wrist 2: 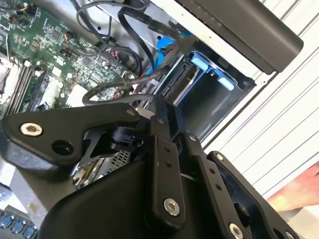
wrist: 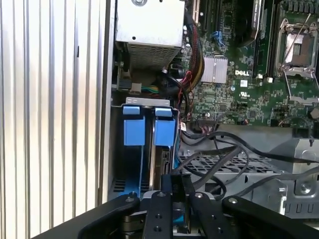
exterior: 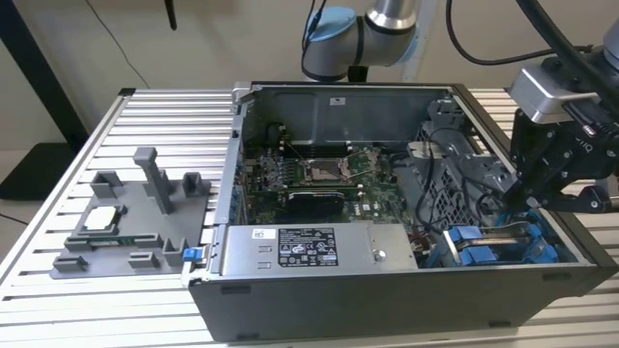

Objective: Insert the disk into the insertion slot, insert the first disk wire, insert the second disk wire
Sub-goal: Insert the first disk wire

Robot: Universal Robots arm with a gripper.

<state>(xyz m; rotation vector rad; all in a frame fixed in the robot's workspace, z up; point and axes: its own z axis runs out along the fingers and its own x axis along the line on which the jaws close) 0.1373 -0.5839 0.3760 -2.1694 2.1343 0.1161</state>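
**Setting: slatted bench before a bare wall**

Wall [exterior: 222, 43]: pale beige, plain, evenly lit.
Table [exterior: 164, 116]: silver aluminium with ribbed slats, which also appear in the first wrist view [wrist: 50, 99].
Stand [exterior: 43, 80]: black slanting post at the exterior view's left, on a dark base [exterior: 34, 170].
Floor [exterior: 8, 217]: pale.

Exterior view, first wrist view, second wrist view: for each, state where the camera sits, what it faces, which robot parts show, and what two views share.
Exterior view: off the arm, looking down into the open computer case; the arm and claw show.
First wrist view: on the wrist, facing the insertion slot; the claw's black links show.
Second wrist view: on the wrist, slanting past the claw's links toward the slot.
Shared: both wrist views show the slot's blue tabs and the motherboard.
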